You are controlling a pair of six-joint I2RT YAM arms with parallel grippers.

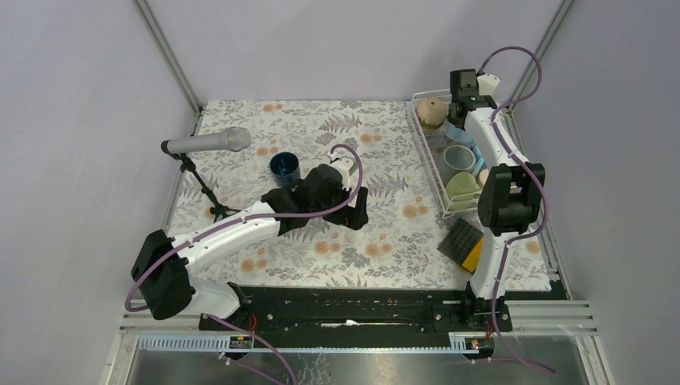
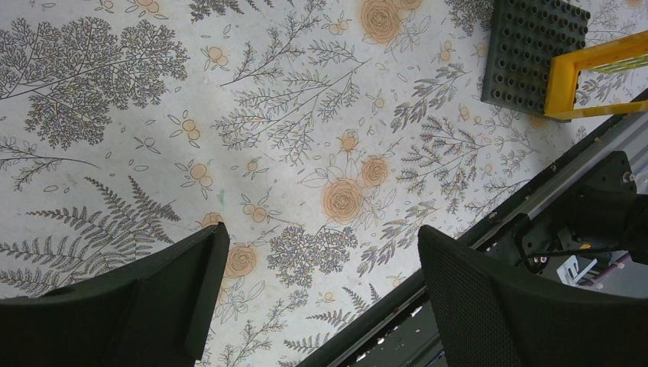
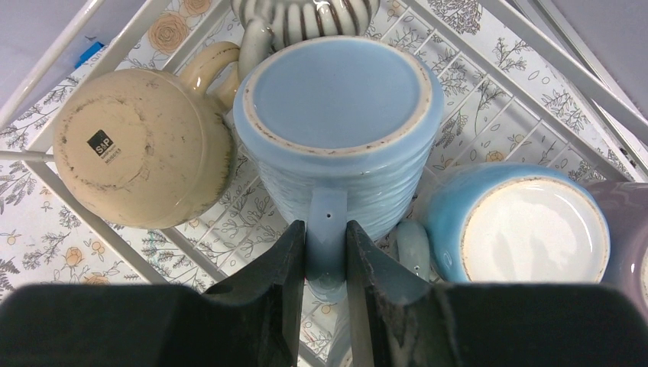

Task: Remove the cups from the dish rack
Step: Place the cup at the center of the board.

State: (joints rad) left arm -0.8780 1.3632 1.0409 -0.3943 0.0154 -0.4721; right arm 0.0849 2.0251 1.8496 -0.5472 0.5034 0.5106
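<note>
Nearest the arm bases, a black studded pad with a yellow frame [image 1: 463, 241] lies just off the near end of the dish rack [image 1: 429, 164], a white wire basket whose long axis runs near to far along the right edge of the floral tablecloth [image 2: 115, 153]. Well left of the rack, the left gripper [image 2: 321, 283] hangs over bare cloth, jaws spread wide and empty. Beyond it a dark blue mug [image 1: 284, 166] stands mouth up, near a microphone on a stand [image 1: 207, 143]. Inside the rack, near end to far: a green cup [image 1: 461, 186], a grey cup [image 1: 459, 158], then the right gripper [image 3: 326, 229], jaws pinching the handle of a light blue ribbed mug [image 3: 336, 99]. This mug is inverted, base toward the wrist camera, handle pointing back at the gripper. Flanking it, also base-up: a tan mug [image 3: 141, 145] and a second light blue mug [image 3: 527, 229]. A striped mug [image 3: 306, 15] beyond is cut off by the frame; a pale purple mug [image 3: 634, 229] shows only a sliver. Whether the held mug touches the wires cannot be told.
</note>
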